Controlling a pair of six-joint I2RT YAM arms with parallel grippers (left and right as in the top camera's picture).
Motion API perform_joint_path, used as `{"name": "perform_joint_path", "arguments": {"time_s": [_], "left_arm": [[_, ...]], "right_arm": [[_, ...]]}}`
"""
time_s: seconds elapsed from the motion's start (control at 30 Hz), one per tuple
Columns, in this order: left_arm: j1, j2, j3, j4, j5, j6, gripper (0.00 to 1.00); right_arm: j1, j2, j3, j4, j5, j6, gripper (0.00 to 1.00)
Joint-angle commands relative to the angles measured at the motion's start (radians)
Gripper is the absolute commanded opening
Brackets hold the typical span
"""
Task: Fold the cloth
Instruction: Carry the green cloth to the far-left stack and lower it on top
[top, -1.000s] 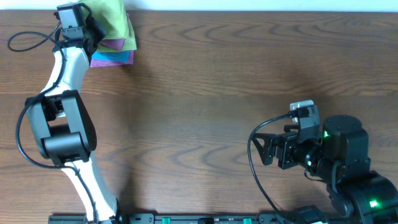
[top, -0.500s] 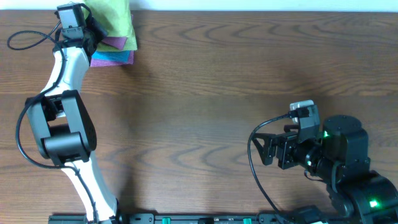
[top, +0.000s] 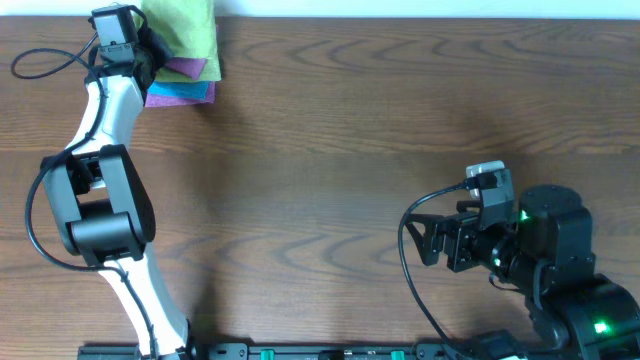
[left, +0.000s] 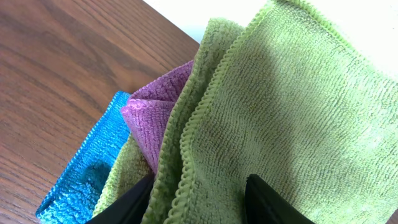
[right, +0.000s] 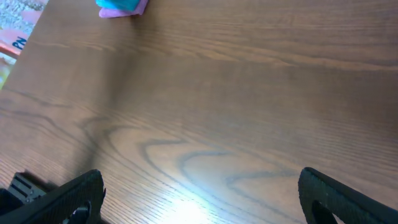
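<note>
Left gripper (left: 196, 202) jaws just spread partway, releasing the green cloth (left: 292, 112), which sits on the stack of other cloths (top: 185, 85). Fold probably done. Right gripper (right: 199, 199) wide open, empty, well away from stack.

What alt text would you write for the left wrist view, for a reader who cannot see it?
A green cloth fills most of the frame, lying over a purple cloth and a blue cloth on a wooden table. Two dark jaws straddle its near edge.

Overhead top-down; left wrist close on the cloth (top: 190, 30)
</note>
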Motion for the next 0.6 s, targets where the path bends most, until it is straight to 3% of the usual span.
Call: {"name": "perform_joint_path", "arguments": {"time_s": [0.0, 0.2, 0.43, 0.5, 0.57], "left_arm": [[0.008, 0.02, 0.023, -0.002, -0.023, 0.019, 0.45], [0.008, 0.02, 0.023, -0.008, -0.042, 0.019, 0.44], [0.008, 0.02, 0.023, -0.046, -0.101, 0.03, 0.2], [0.008, 0.02, 0.023, -0.05, -0.101, 0.03, 0.2], [0.008, 0.02, 0.023, -0.051, -0.1, 0.029, 0.26]], "right_arm": [[-0.009, -0.005, -0.005, 0.0, -0.006, 0.008, 0.99], [-0.009, -0.005, -0.005, 0.0, -0.006, 0.008, 0.99], [-0.009, -0.005, -0.005, 0.0, -0.006, 0.008, 0.99], [-0.009, -0.005, -0.005, 0.0, -0.006, 0.008, 0.99], [-0.009, -0.005, -0.005, 0.0, -0.006, 0.008, 0.99]]}}
